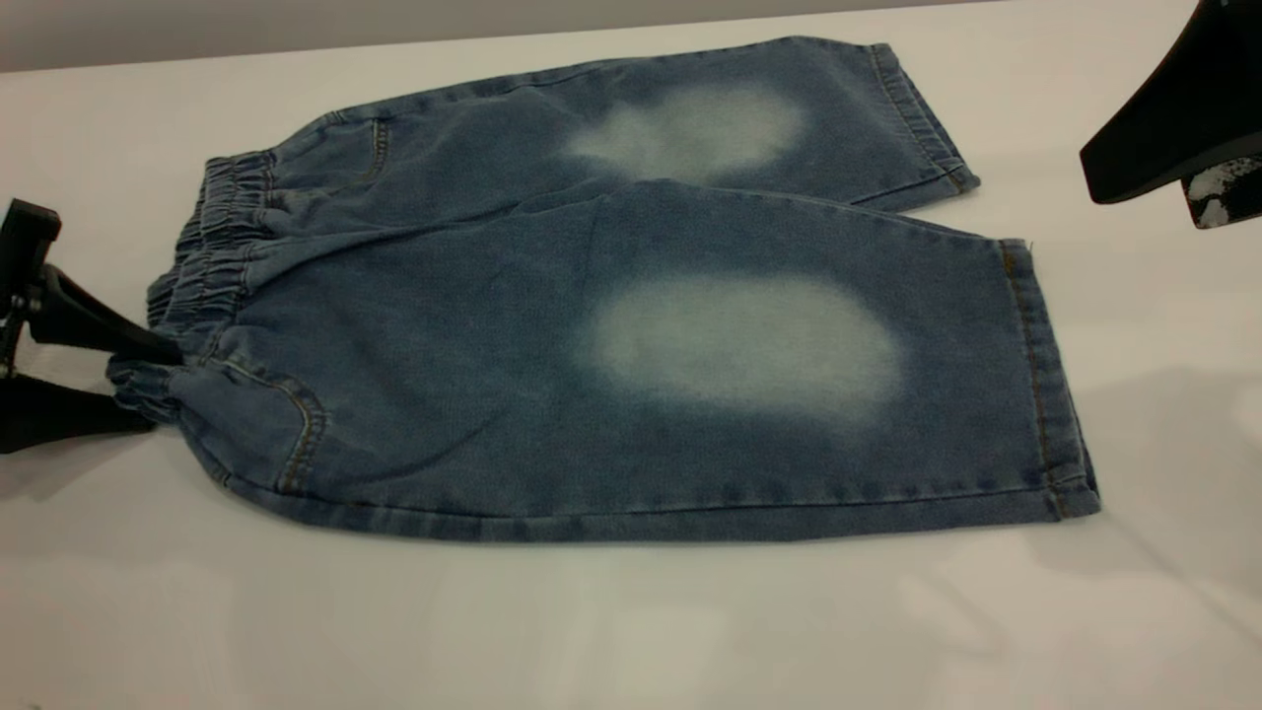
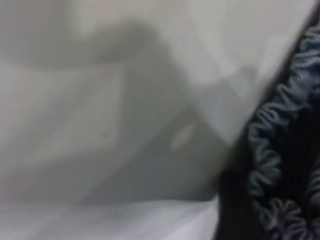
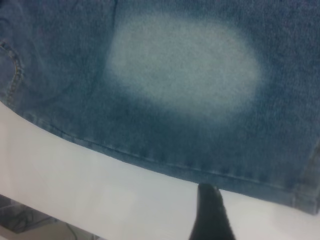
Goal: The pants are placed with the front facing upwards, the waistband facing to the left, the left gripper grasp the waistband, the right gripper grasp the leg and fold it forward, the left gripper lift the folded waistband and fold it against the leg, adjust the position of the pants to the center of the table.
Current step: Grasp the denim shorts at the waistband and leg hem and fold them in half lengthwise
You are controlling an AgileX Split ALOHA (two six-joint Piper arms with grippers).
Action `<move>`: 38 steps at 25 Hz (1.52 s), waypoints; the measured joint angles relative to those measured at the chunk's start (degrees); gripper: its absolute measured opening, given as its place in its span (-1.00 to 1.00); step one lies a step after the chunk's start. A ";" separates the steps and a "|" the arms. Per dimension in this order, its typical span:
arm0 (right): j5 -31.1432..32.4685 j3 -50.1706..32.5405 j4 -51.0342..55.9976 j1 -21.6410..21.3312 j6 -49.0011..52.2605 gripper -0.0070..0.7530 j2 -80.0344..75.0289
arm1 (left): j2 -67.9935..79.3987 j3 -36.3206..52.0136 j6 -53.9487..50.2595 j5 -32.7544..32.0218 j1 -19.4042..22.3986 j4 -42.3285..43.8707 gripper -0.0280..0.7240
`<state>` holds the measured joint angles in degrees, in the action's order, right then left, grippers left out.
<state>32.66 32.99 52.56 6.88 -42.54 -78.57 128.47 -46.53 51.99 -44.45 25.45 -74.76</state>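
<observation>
The blue denim pants [image 1: 473, 325] lie flat, front up, on the white table [image 1: 592, 631]. Their gathered waistband [image 1: 212, 247] is at the left and both legs point right. The near leg [image 1: 749, 345] shows a pale oval patch, as does the far leg [image 1: 690, 128]. My left gripper [image 1: 148, 390] is at the waistband's near corner, closing on the bunched band; the left wrist view shows the ruffled waistband [image 2: 280, 115] up close. My right gripper [image 1: 1198, 168] hangs in the air beyond the leg hems. Its wrist view looks down on the near leg [image 3: 185, 65] and that leg's near edge.
Bare tabletop [image 1: 296, 621] stretches in front of the pants and to the right of the hems [image 1: 1045, 375]. The table's front edge [image 3: 30, 200] shows in the right wrist view, with floor clutter beyond it.
</observation>
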 joint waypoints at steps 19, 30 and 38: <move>5.03 -0.32 2.77 0.00 8.38 0.09 -15.31 | -6.02 0.12 2.78 7.25 0.01 2.92 -0.62; 6.12 0.00 16.41 0.00 -8.05 0.09 -35.46 | -8.49 0.12 2.95 0.15 0.00 1.45 -0.62; 5.06 0.05 24.26 0.00 -16.63 0.09 -39.38 | -8.55 0.06 2.99 -1.59 0.00 1.21 -0.62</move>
<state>37.72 33.04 76.82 6.88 -59.16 -117.96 119.92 -46.46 54.98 -46.04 25.45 -73.55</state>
